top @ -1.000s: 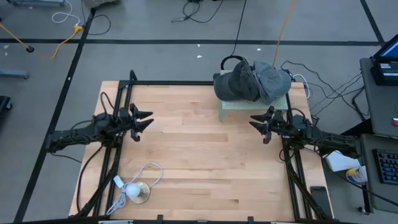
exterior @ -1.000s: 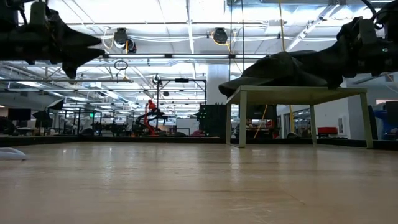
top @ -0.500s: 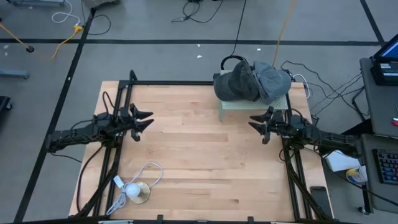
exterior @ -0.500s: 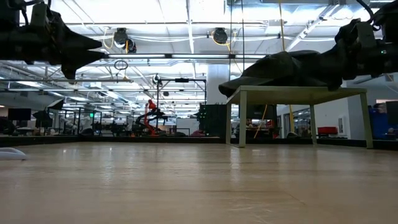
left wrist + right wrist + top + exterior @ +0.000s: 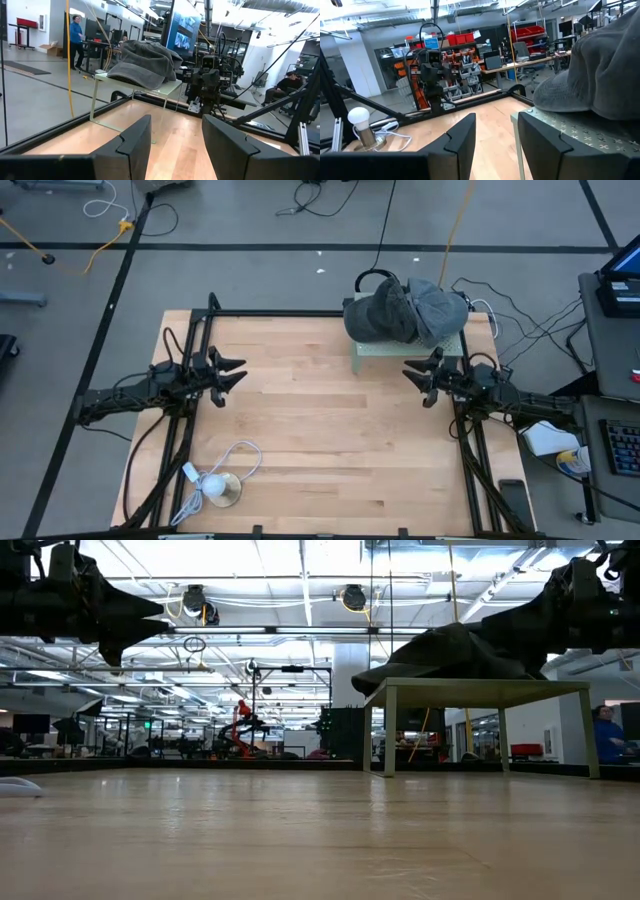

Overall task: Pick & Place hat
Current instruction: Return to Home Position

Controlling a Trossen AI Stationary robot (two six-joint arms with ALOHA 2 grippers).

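Right gripper (image 5: 417,380) hangs empty, fingers parted, just beside the small pale-green shelf (image 5: 380,350) at the wooden table's (image 5: 330,440) far edge. Gray fabric caps (image 5: 405,312) rest piled on that shelf. Left gripper (image 5: 236,374), likewise released, waits well apart.

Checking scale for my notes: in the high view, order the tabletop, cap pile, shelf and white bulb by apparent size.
1. tabletop
2. cap pile
3. shelf
4. white bulb
The shelf is mostly covered by the pile; its rank against it is unsure, though it shows larger than the bulb.
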